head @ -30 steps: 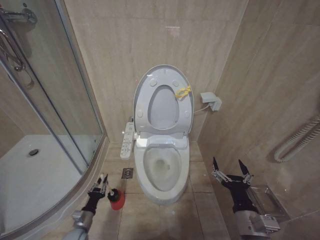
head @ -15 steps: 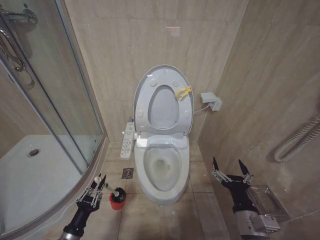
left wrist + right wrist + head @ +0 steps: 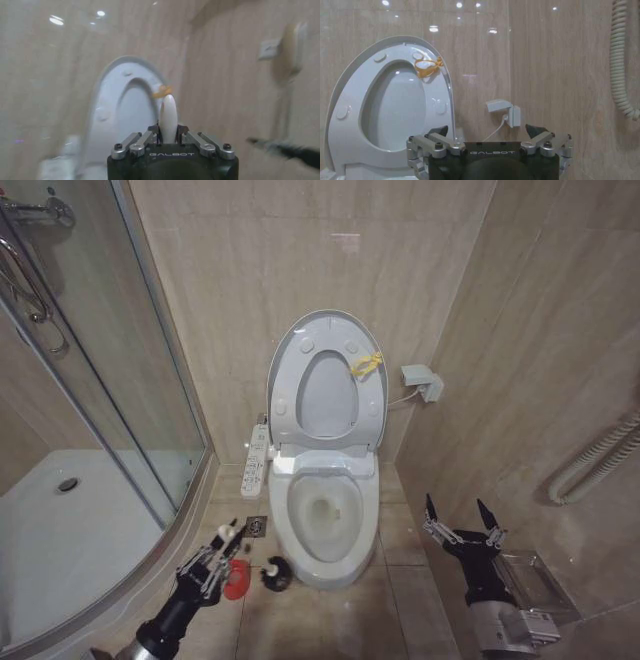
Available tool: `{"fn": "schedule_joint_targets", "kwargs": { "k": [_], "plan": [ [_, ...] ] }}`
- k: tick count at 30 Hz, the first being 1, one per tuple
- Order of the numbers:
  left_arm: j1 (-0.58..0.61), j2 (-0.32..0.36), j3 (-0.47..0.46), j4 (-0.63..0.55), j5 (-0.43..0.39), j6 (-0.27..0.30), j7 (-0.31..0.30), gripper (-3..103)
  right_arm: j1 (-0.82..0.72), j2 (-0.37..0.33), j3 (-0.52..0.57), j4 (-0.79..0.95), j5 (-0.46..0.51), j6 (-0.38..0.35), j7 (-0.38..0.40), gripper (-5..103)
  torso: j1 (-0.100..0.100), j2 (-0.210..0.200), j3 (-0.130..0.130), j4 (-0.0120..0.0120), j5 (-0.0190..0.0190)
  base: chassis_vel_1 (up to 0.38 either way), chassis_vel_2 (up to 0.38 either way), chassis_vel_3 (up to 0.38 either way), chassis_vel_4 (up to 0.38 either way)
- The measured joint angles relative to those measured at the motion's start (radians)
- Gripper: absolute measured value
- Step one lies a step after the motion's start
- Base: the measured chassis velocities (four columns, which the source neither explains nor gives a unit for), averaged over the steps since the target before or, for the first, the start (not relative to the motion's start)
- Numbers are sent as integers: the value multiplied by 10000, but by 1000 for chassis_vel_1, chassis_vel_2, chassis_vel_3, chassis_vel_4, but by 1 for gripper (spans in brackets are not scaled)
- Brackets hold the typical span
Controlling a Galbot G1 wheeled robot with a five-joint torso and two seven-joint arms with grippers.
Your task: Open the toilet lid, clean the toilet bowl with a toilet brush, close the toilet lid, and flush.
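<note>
The toilet lid (image 3: 325,375) stands raised against the wall, a yellow tie (image 3: 365,364) at its edge; it also shows as lid (image 3: 117,112) and lid (image 3: 385,101). Below it the toilet bowl (image 3: 325,515) lies uncovered. My left gripper (image 3: 228,542) is raised above the floor left of the bowl, shut on the toilet brush's white handle (image 3: 168,110). The dark brush head (image 3: 275,573) hangs beside the red holder cup (image 3: 237,578), close to the pedestal. My right gripper (image 3: 462,520) waits open to the right of the bowl, nothing between its fingers (image 3: 436,131).
A curved glass shower enclosure (image 3: 120,410) and its white tray (image 3: 60,530) take up the left. A control panel (image 3: 256,460) sticks out beside the seat. A floor drain (image 3: 255,526), a wall socket box (image 3: 423,382) and a coiled hose (image 3: 595,465) are nearby.
My left gripper has lifted the brush out of the red cup and swung it toward the toilet; the dark head now hangs beside the cup. The right arm has stayed put.
</note>
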Motion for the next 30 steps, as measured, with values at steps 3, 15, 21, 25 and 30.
{"fn": "schedule_joint_targets", "kwargs": {
  "k": [3,15,21,25,30],
  "plan": [
    [-624,534,49,-343,-1287,480,97,22,0,0,-1,0,0,0,0,100,0,0,0,0,0,0,0,0,0],
    [-4439,1498,1051,1896,-3288,1119,-469,22,0,0,1,0,0,0,1,100,3,-1,1,0,-3,0,0,0,0],
    [-5944,1355,2004,2916,-3335,1081,-440,22,-1,0,0,0,0,0,0,100,3,-1,1,-2,-1,0,0,0,0],
    [-7182,1088,2768,3928,-3317,904,-365,22,0,-1,1,0,0,0,1,100,2,-1,1,-1,-1,0,0,0,0],
    [-8677,592,4113,5829,-3254,597,-121,22,0,0,0,-1,1,0,0,100,2,-2,1,2,-3,0,0,0,0]
  ]
}}
